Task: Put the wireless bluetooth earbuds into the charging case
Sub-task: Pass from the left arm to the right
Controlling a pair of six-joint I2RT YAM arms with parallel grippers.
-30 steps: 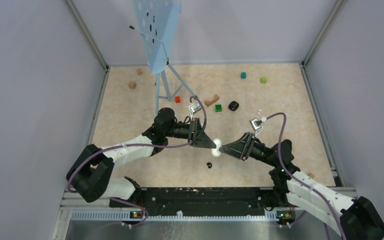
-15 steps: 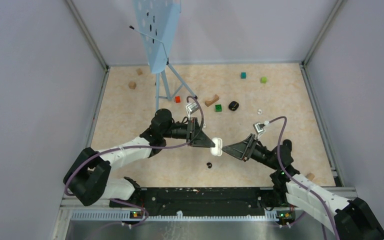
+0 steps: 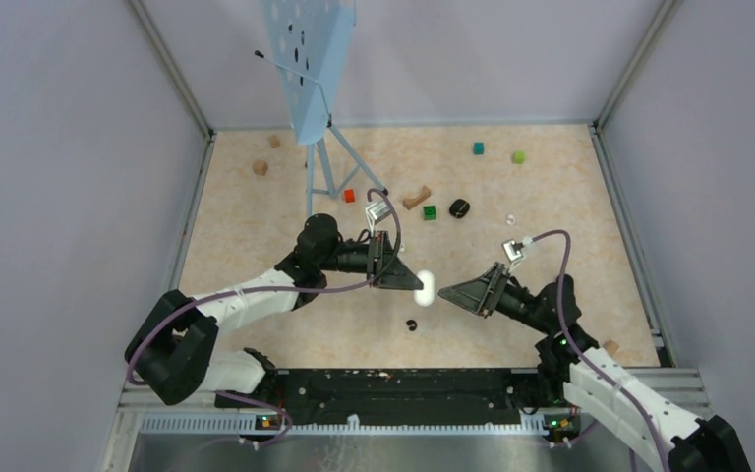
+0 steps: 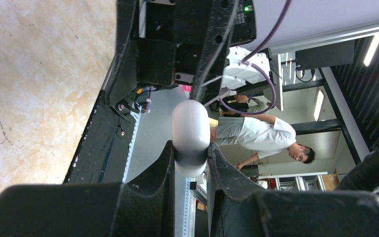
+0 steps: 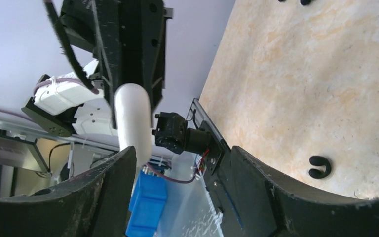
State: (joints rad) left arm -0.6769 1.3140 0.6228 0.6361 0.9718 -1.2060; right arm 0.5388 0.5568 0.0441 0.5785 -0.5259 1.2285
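The left gripper (image 3: 415,283) pinches the white charging case (image 3: 428,288) by one end, in the air above the middle of the table (image 3: 256,236). The right gripper (image 3: 442,291) stands wide open just to the right of it and holds nothing. The case is a smooth, glossy plastic pebble with rounded ends. It is probably light, stiff and slippery, so a hold across its flatter sides seems safest. One black earbud (image 3: 412,324) lies on the mottled beige surface, just nearer than the case. Tiny, curved and shiny, it would likely slip away unless pinched gently across its middle.
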